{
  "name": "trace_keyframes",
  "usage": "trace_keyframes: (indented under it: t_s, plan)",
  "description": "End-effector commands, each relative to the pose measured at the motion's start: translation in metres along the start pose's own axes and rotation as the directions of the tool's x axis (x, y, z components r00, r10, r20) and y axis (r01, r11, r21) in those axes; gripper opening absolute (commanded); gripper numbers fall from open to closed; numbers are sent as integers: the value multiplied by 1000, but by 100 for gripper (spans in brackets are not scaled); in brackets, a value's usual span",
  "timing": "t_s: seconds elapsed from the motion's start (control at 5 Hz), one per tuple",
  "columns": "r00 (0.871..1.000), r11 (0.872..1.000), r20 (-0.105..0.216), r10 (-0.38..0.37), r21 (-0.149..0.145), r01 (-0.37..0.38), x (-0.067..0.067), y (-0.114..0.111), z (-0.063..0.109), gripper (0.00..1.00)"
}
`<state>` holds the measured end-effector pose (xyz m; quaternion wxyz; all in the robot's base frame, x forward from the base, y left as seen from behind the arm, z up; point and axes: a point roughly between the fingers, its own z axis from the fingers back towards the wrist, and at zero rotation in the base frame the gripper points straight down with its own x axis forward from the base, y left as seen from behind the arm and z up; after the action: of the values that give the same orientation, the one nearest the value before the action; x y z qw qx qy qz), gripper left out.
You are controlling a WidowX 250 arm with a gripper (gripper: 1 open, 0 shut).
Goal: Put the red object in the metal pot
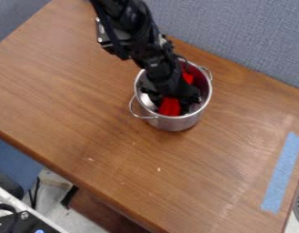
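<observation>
A robot arm with dark, segmented links reaches down from the upper left of a wooden desk (66, 82), its brown grain running in fine streaks beneath a matte finish. To the right of that bare wood, the fingers (174, 89) reach into the mouth of a round metal pot (176, 124), polished and bright, its curved wall catching soft highlights. A thin wire handle (139, 111) loops from the pot's left side.

Inside the rim lies the red object (171, 106), smooth, plain and saturated in color, seen in patches below and above the black fingers that cross it. Its long axis appears to run from the lower, nearer part of the pot up toward the far right rim, with the fingers over its middle. Whether they grasp the block or have released it cannot be told from this angle; the dark parts hide the contact. Whether the block rests on the pot's floor is hidden as well.

The coming move appears to keep that overlap: the fingers stay down in the pot as it slides toward the back of the desk. Farther right, a flat strip of pale blue tape (282, 173) lies along the wood.
</observation>
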<state>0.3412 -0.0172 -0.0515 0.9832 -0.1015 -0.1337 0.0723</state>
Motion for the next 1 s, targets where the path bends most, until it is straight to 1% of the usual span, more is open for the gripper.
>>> trace_keyframes:
  t_s: [0.0, 0.2, 0.4, 0.6, 0.8]
  plan:
    - [1000, 1000, -21, -7, 17, 7, 3, 42, -2, 0]
    - [986, 984, 16, 164, 60, -165, 22, 42, -12, 0]
    - [942, 938, 66, 330, 93, -335, 41, 40, -22, 0]
    - [961, 957, 51, 273, 84, -277, 55, 47, -11, 0]
    - [933, 927, 53, 357, 100, -361, 44, 50, 11, 0]
